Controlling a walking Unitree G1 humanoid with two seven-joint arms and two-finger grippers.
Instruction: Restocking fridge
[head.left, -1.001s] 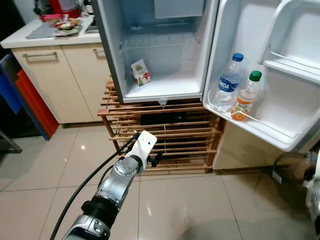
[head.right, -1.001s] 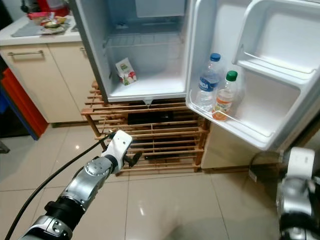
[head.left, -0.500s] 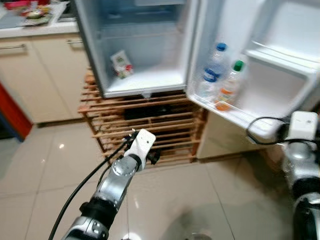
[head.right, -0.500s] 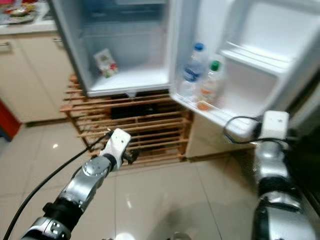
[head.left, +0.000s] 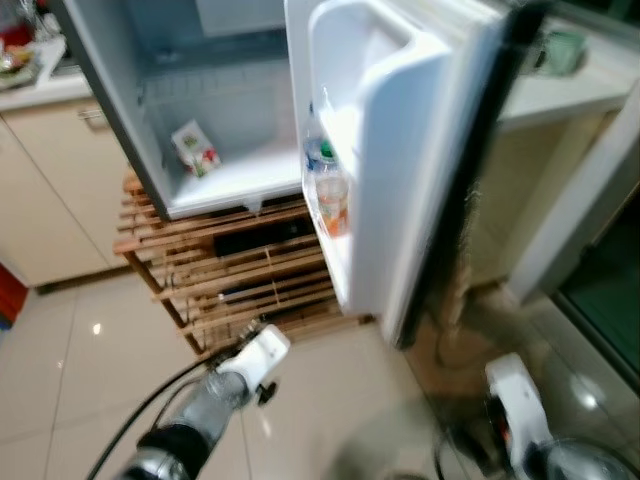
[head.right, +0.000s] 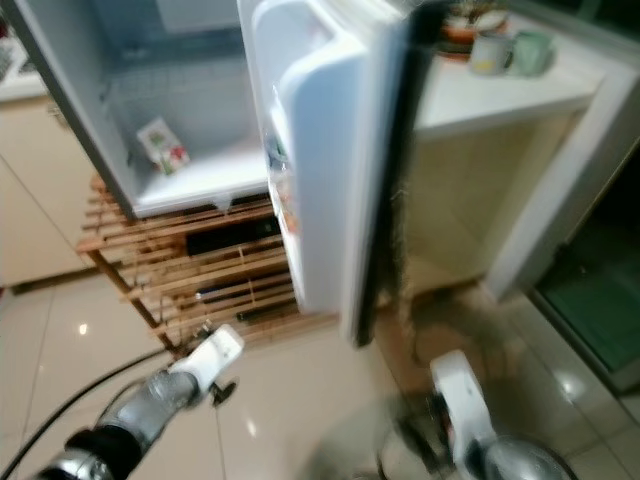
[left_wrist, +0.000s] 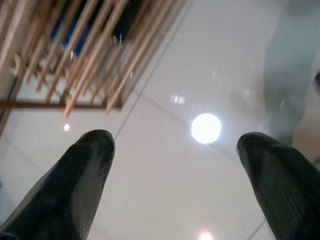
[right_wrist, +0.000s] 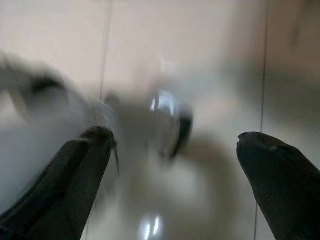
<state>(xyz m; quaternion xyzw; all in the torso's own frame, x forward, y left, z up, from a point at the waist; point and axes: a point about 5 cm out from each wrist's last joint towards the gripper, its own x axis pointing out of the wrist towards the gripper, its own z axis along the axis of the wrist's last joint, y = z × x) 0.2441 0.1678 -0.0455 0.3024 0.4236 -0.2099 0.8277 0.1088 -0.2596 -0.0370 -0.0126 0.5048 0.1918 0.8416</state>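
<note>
The small fridge (head.left: 210, 110) stands on a wooden rack (head.left: 230, 270), and a red and green carton (head.left: 195, 150) sits on its floor. The door (head.left: 400, 170) stands about halfway, edge-on to me, with a water bottle and an orange drink bottle (head.left: 331, 195) in its lower shelf. My left gripper (left_wrist: 175, 145) hangs open over the tiled floor in front of the rack, holding nothing. My right gripper (right_wrist: 175, 140) is open and low over the floor, and its arm (head.left: 520, 410) is right of the door. The right wrist view is blurred.
A white counter (head.right: 500, 95) with mugs (head.right: 512, 50) stands behind the door on the right. Beige cabinets (head.left: 40, 190) are left of the fridge. A dark doorway (head.left: 610, 270) is at the far right. Glossy floor tiles lie in front of the rack.
The door has swung from wide open to about halfway. My right arm has dropped from the door's lower edge to near the floor. The view has shifted, and the left arm sits lower.
</note>
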